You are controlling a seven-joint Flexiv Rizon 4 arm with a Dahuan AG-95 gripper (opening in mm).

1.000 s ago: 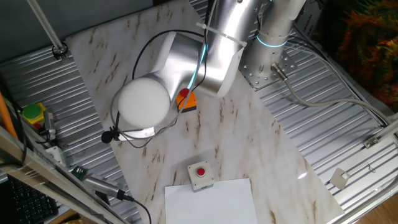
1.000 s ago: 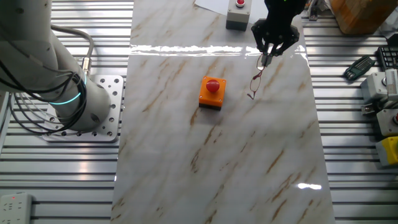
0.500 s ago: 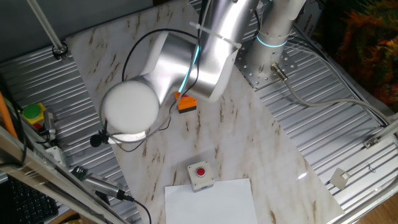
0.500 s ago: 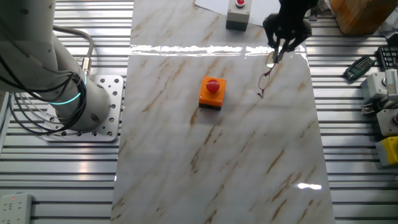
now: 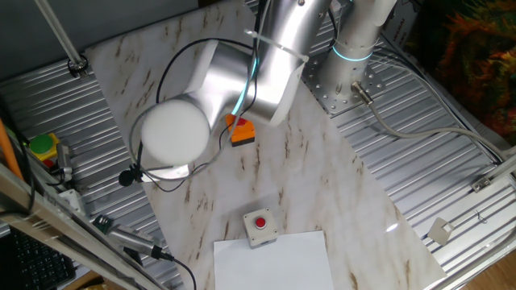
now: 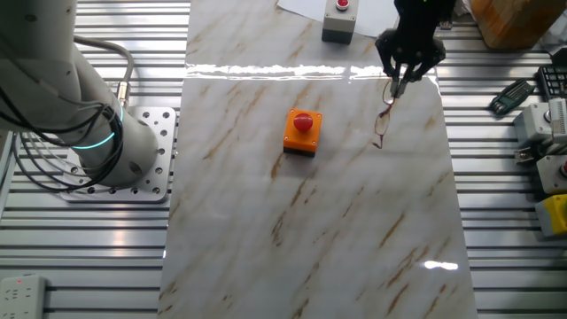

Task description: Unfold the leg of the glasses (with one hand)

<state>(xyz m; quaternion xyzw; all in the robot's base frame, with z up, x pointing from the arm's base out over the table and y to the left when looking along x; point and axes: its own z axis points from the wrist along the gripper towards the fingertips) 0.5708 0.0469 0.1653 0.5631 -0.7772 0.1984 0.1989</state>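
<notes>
The glasses (image 6: 381, 127), thin dark wire frames, hang or trail below my gripper (image 6: 395, 88) near the right side of the marble table top (image 6: 337, 221). The dark fingers (image 6: 400, 74) are pinched together on the top end of the frame, which looks like one leg. The rest of the glasses slants down to the left and hangs clear above the table. In the one fixed view my arm's white wrist (image 5: 171, 138) hides both the gripper and the glasses.
An orange box with a red button (image 6: 302, 131) stands left of the glasses and shows in the one fixed view (image 5: 241, 131). A grey red-button box (image 6: 337, 25) and white paper (image 5: 274, 259) lie at the far end. Gear (image 6: 542, 124) lines the right rail.
My gripper has carried the glasses to the right, towards the table's right edge, and away from the orange box. The frame now hangs a little lower and straighter.
</notes>
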